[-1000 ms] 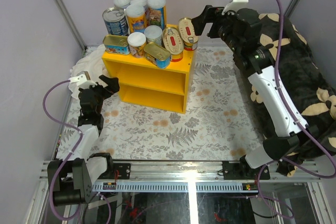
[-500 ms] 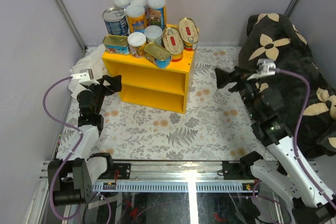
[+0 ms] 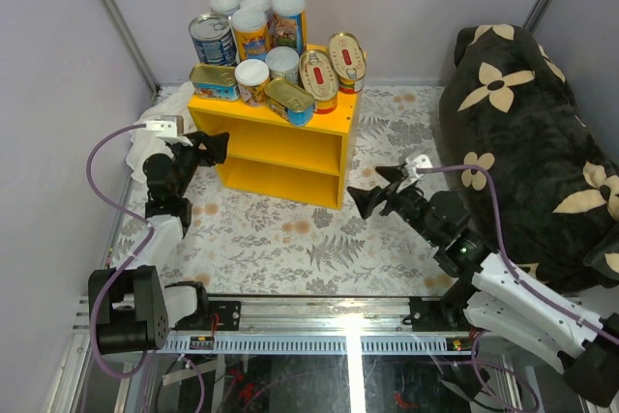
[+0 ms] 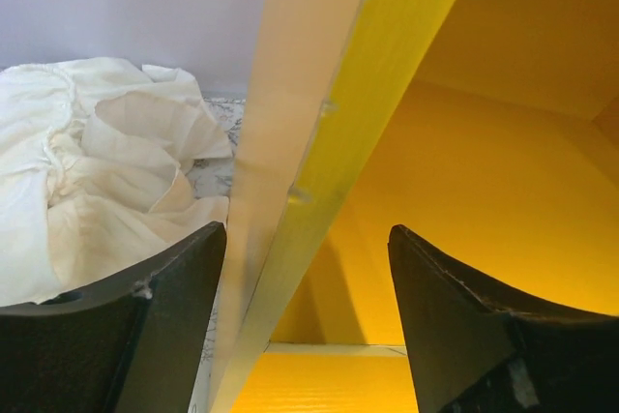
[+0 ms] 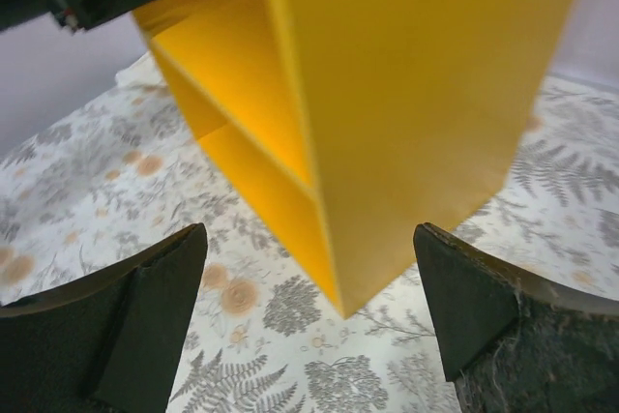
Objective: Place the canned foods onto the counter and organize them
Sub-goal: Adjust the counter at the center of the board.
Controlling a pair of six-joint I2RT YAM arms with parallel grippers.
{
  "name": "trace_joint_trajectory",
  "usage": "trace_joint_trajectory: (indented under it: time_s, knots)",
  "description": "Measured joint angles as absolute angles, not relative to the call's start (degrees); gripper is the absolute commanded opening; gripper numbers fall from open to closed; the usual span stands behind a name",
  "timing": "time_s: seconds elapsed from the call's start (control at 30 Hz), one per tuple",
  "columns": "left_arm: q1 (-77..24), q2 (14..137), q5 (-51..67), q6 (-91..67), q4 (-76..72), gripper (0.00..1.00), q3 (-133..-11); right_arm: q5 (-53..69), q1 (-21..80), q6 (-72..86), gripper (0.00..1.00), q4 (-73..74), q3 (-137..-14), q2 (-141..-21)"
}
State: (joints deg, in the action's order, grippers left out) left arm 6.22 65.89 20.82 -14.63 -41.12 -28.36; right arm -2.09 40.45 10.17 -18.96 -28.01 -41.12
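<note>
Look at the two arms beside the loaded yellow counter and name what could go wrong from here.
1. The left jaws straddle the side panel of the counter; closing or tugging might shift it and topple the crowded canned foods.
2. The right jaws sit open near its front right corner; a bump could knock down the oval tins lying flat above.

Yellow counter (image 3: pixel 290 142), canned foods (image 3: pixel 280 63) on top

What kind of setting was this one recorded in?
Probably a lab test cell staged as a pantry: plain grey panel walls, an aluminium rail along the near edge, and a yellow shelf unit topped with cans.
</note>
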Motion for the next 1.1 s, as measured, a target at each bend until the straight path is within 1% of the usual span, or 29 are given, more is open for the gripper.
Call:
trace_joint_trajectory:
  time_s: [0.13, 0.23, 0.4, 0.43, 0.57, 0.73, 0.9, 1.1]
  knots:
    - [6.0, 66.3, 21.1, -14.0, -42.6, 0.58, -28.5, -4.1, 45.0, 8.4, 0.82, -23.3, -28.7, -48.9]
    - [5.9, 67.0, 21.0, -13.6, -42.9, 0.53, -28.6, -7.0, 45.5, 7.5, 0.70, -24.9, -30.2, -56.4]
    - [5.4, 67.5, 20.3, -13.6, -43.9, 0.46, -28.6, -10.8, 45.5, 7.2, 0.50, -28.4, -32.0, -61.4]
    - [5.2, 67.7, 20.1, -13.6, -44.2, 0.44, -28.6, -11.4, 45.5, 7.0, 0.48, -29.2, -32.5, -61.9]
    - [4.4, 68.4, 18.5, -13.6, -45.2, 0.41, -28.6, -12.6, 45.7, 6.5, 0.42, -30.8, -34.5, -63.1]
    - [1.5, 68.9, 13.2, -12.0, -45.6, 0.40, -28.6, -13.6, 46.3, 5.3, 0.38, -31.2, -35.7, -64.4]
    - [-1.9, 69.6, 7.7, -9.6, -45.9, 0.40, -28.6, -15.9, 46.2, 4.5, 0.37, -31.0, -36.2, -64.9]
    - [-5.4, 70.2, 3.9, -8.2, -46.5, 0.40, -28.6, -14.6, 41.8, 6.0, 0.37, -29.3, -38.0, -66.2]
